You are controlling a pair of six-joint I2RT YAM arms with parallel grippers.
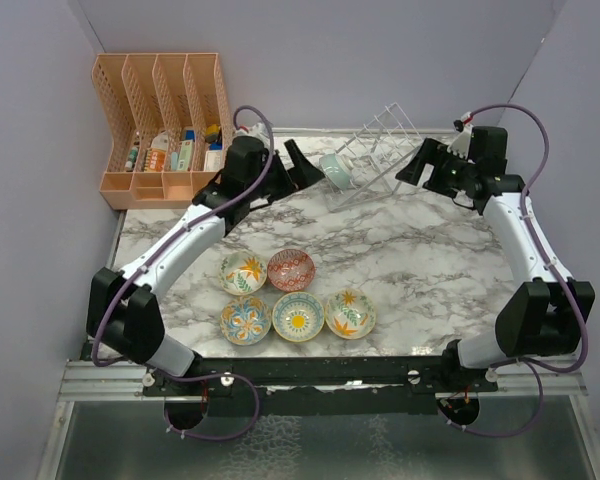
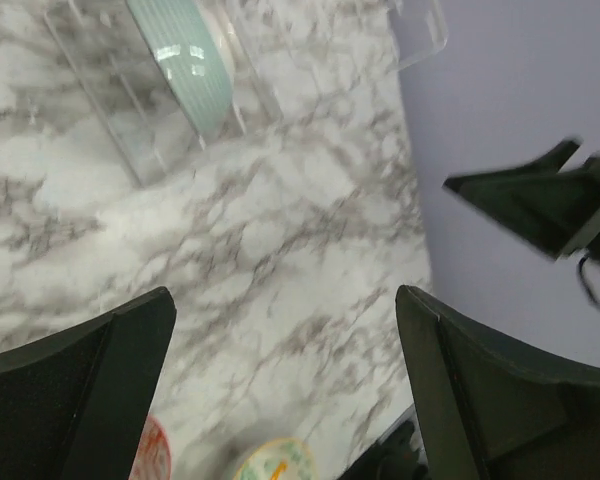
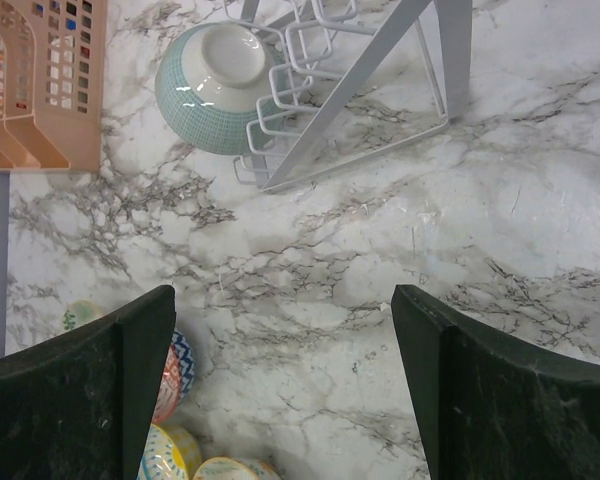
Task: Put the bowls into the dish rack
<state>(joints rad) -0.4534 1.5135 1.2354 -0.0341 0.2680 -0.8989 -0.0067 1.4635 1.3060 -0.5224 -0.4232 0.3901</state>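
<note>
Obs: teal bowl (image 3: pixel 205 100) stands on edge at the left end of the dish rack (image 3: pixel 348 95), its foot turned toward the wire loops and its rim outward; cannot tell whether it sits fully between two prongs. Five loose bowls (image 1: pixel 298 316) sit in a tight cluster on the table (image 1: pixel 420 270) near the arm bases, well apart from the rack, with the red bowl (image 1: pixel 291 268) touching its neighbours. Left gripper (image 2: pixel 283 300) hovers just beside the teal bowl, fingers spread wide, nothing between them. Right gripper (image 3: pixel 283 295) hangs near the other end of the rack, also spread wide and empty. Risks, as I judge them: (1) the rack is thin wire and looks light, so a nudge from either arm could slide or tip it and roll the teal bowl out. (2) The clustered bowls leave little room for a finger, so a pick may shove or chip a neighbour. (3) Glazed rims are slick, and a shallow pinch could slip in transit. (4) Both arms are close at the rack, so a collision is likely if both go in together. (5) The orange organizer (image 1: pixel 165 120) has slots too and must not be taken for the target
</note>
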